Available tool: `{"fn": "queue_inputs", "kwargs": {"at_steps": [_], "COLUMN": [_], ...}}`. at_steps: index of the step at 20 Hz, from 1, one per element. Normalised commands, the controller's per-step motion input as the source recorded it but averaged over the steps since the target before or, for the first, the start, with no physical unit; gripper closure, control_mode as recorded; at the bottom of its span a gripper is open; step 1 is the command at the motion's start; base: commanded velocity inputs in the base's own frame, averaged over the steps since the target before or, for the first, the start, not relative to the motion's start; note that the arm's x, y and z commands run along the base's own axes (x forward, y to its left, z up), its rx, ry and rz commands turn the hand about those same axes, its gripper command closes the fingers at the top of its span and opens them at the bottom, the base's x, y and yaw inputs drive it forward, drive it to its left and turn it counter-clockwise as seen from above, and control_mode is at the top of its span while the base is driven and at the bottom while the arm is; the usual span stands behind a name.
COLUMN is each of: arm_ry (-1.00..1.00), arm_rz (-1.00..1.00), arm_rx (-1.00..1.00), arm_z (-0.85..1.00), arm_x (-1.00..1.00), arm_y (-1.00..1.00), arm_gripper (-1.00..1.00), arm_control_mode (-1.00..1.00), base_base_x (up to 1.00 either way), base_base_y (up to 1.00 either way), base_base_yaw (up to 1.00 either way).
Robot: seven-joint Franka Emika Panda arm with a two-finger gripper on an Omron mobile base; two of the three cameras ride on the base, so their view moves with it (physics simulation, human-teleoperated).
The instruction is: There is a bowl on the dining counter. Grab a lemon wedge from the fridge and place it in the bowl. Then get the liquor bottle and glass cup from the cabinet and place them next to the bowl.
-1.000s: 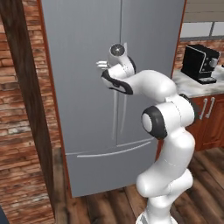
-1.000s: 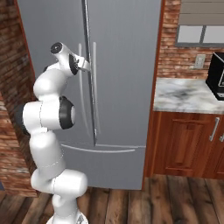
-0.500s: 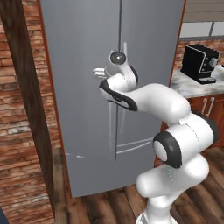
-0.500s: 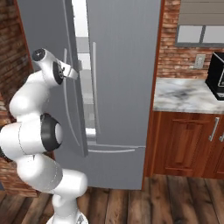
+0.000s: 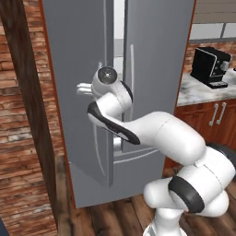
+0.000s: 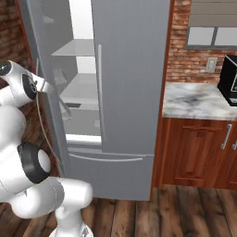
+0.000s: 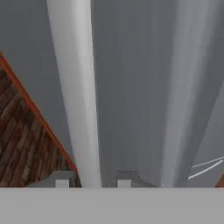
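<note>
- Left base view: the arm reaches up to the fridge (image 5: pixel 138 69), whose left door (image 5: pixel 78 106) is swung partway out, leaving a bright gap beside the shut right door (image 5: pixel 156 78). The hand sits at the left door's handle (image 5: pixel 100 138). A coffee machine (image 5: pixel 209 67) stands on the counter (image 5: pixel 203 90) to the right.
- Right base view: through the opening, white shelves (image 6: pixel 76 48) show inside the fridge. I cannot make out a lemon wedge on them; it is presumably deeper in or hidden.
- Hand view: the gripper (image 7: pixel 92 183) straddles the pale vertical bar of the handle, one fingertip on each side, so it appears to be clamped around the bar.
- Judgement: the step in hand is opening the fridge, the first part of fetching the lemon. Next the door needs pulling wider along its arc, then the handle released so the hand can reach the shelves.
</note>
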Motion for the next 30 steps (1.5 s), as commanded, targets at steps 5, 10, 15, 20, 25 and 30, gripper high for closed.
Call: {"fn": "queue_inputs", "kwargs": {"at_steps": [5,10,15,20,25,30], "arm_ry": [0.0,0.0,0.0,0.0,0.0,0.0], "arm_rz": [0.04,0.0,0.0,0.0,0.01,0.08], "arm_rx": [0.05,0.03,0.09,0.16,0.16,0.15], "arm_z": [0.25,0.47,0.77,0.83,0.37,0.0], "arm_x": [-0.8,-0.92,-1.0,-0.83,-0.04,0.57], "arm_y": [0.74,-0.13,-0.91,-1.0,-0.97,-0.51], "arm_gripper": [-1.0,-1.0,-1.0,-1.0,-1.0,-1.0], "arm_control_mode": [-1.0,-1.0,-1.0,-1.0,-1.0,-1.0], "base_base_x": [0.0,0.0,0.0,0.0,0.0,0.0], "base_base_y": [0.0,0.0,0.0,0.0,0.0,0.0], "base_base_yaw": [0.0,0.0,0.0,0.0,0.0,0.0]}}
